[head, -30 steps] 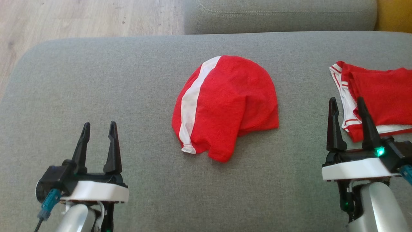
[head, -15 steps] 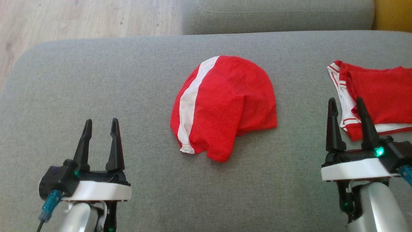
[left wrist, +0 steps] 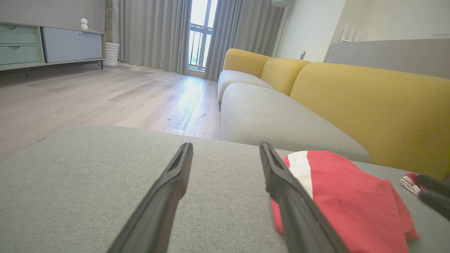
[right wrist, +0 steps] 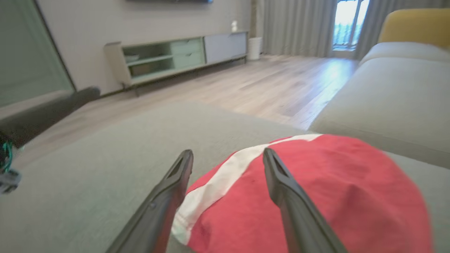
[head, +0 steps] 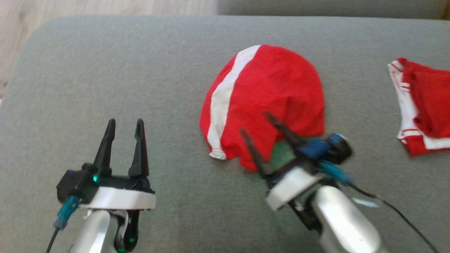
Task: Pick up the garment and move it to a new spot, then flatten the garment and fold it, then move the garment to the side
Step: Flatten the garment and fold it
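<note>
The garment is a red crumpled heap with a white stripe, lying mid-cushion on the grey sofa seat. My right gripper hovers open over the garment's near edge, fingers angled up and to the left, blurred by motion. In the right wrist view the garment lies just under and ahead of that gripper. My left gripper stands open over bare cushion, well left of the garment. The left wrist view has the garment to the right of the left gripper.
A second red garment with white trim lies folded at the cushion's right. Wooden floor lies past the cushion's far left edge. Another grey seat and a yellow backrest stand beyond.
My right gripper has swung left from beside the folded garment to the near edge of the crumpled one. The camera has shifted as well. The left gripper stays put, open.
</note>
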Motion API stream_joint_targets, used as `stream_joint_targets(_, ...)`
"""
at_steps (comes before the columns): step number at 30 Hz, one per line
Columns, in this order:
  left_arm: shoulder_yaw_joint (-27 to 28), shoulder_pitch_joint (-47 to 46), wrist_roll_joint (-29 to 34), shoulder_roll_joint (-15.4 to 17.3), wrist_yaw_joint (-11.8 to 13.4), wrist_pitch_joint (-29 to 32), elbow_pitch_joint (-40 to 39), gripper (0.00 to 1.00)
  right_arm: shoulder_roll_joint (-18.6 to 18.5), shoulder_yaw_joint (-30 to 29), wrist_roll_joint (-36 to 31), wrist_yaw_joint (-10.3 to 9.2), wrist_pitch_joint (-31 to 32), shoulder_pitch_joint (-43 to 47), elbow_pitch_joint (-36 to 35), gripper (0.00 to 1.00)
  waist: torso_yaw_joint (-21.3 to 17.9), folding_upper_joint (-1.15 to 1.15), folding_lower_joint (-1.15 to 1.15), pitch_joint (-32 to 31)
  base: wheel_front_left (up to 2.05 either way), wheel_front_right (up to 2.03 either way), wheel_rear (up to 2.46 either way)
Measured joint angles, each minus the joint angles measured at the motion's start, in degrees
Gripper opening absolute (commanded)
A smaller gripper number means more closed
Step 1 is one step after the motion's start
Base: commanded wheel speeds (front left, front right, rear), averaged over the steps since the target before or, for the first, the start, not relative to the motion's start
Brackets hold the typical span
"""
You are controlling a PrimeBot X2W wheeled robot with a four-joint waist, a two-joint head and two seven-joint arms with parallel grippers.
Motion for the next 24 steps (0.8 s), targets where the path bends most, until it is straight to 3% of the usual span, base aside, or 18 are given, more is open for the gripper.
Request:
stream_joint_targets(7,0.3,-2.5,0.5,-2.2,-1.6,0.0,1.9,1.0,-0.5,12.1,-1.6,0.0,8.2,-11.1,13.3,1.0,3.8,0.0,0.0,2.5,0.0,0.0,0.0)
stream_joint_targets(17,2.3,-3.4,1.3,-4.8,-3.3,0.0,3.8,1.0,-0.8,19.1,-1.0,0.0,14.2,-20.2,28.6,1.0,9.1,0.0,0.0,4.5,0.0,0.0,0.0)
stream_joint_targets(18,2.4,-3.4,1.5,-4.9,-3.5,0.0,3.9,1.0,-0.8,19.7,-0.4,0.0,14.4,-20.9,29.3,0.58,9.4,0.0,0.0,4.6,0.0,0.0,0.0)
stream_joint_targets(19,2.5,-3.4,1.6,-5.0,-3.5,0.0,4.0,1.0,-0.8,20.1,0.1,0.0,14.4,-21.6,29.7,0.0,9.6,0.0,0.0,4.6,0.0,0.0,0.0)
stream_joint_targets(24,3.7,-3.4,2.0,-5.4,-4.0,0.0,4.5,1.0,-0.7,19.9,2.3,0.0,12.6,-22.0,31.1,0.0,9.6,0.0,0.0,4.2,0.0,0.0,0.0)
